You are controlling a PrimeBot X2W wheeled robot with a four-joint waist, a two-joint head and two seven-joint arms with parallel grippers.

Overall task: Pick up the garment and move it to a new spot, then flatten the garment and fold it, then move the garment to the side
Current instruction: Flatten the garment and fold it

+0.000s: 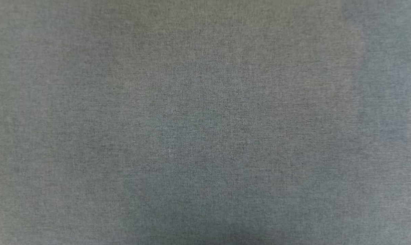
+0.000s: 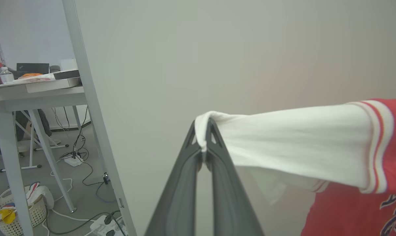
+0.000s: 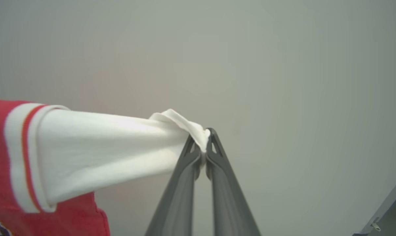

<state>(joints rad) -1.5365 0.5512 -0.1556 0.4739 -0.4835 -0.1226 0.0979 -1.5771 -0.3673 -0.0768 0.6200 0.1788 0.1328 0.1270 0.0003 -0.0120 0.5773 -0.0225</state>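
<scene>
- Dark fingers of the left gripper rise closest to the lens in the left wrist view. They are pressed together on the end of a white sleeve, and the cloth bunches over their tips.
- From that pinch the red jersey runs off to the right. Its sleeve is pulled taut, and its striped trim and body hang in the air, clear of any surface.
- Right gripper is likewise clamped tight on the other sleeve.
- Judged from this, the step in hand is the lift and carry. The jersey is stretched between both arms and not yet laid down.
- Next, both ends should come down evenly onto the grey woven surface. Holding the tension would let the jersey land flat.
</scene>
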